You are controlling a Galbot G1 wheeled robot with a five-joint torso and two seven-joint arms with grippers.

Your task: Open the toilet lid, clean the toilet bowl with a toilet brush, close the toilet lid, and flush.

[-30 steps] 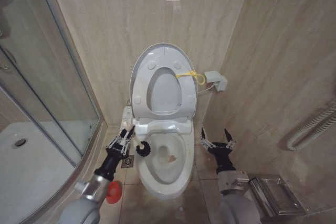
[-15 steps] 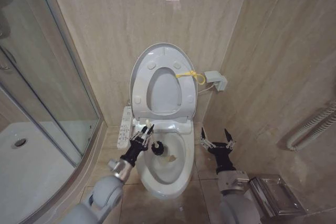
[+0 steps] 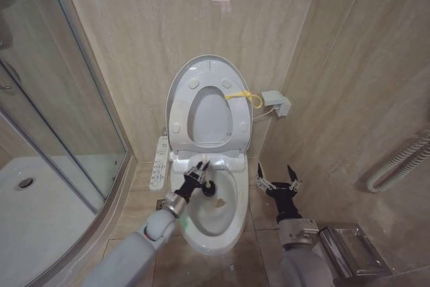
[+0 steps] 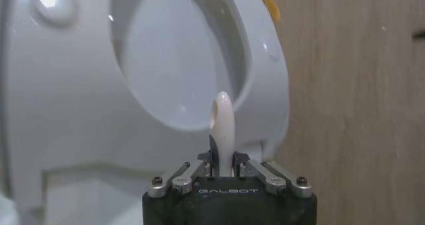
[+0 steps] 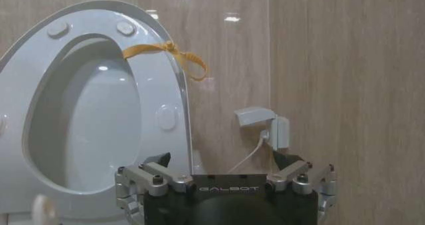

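Closest in, down at the bottom of the head view: left arm reaching in from the lower left, right arm parked low on the right next to a metal paper holder on the wall. Right gripper (image 3: 277, 181) hovering just beside the right side of the toilet bowl (image 3: 209, 232), fingers spread wide, holding nothing, same story in the right wrist view (image 5: 226, 172). Left gripper (image 3: 199, 174) up over the back left part of the bowl, clamped tight on the white handle of the toilet brush (image 3: 208, 187); from the left wrist view (image 4: 222, 168) the handle (image 4: 222, 130) sticking straight up out of the pinched fingers, rounded end on top. Dark bristle head dipped inside the bowl near the rear rim, probably touching the inner wall, hard to say for sure from this angle. Brownish smudge on the bowl's inner surface just right of the brush head. Control panel strip (image 3: 160, 163) mounted along the left side of the toilet, near the glass shower enclosure (image 3: 47, 132). Further back: seat and toilet lid (image 3: 209, 72) both flipped upright, leaning against the tiled wall, yellow cord loop (image 3: 246, 97) tied on the lid's right edge. Past that, small white wall box (image 3: 276, 103) with a cable running down, mounted on the wall right of the lid. Ribbed hose (image 3: 402, 165) on the far right wall.
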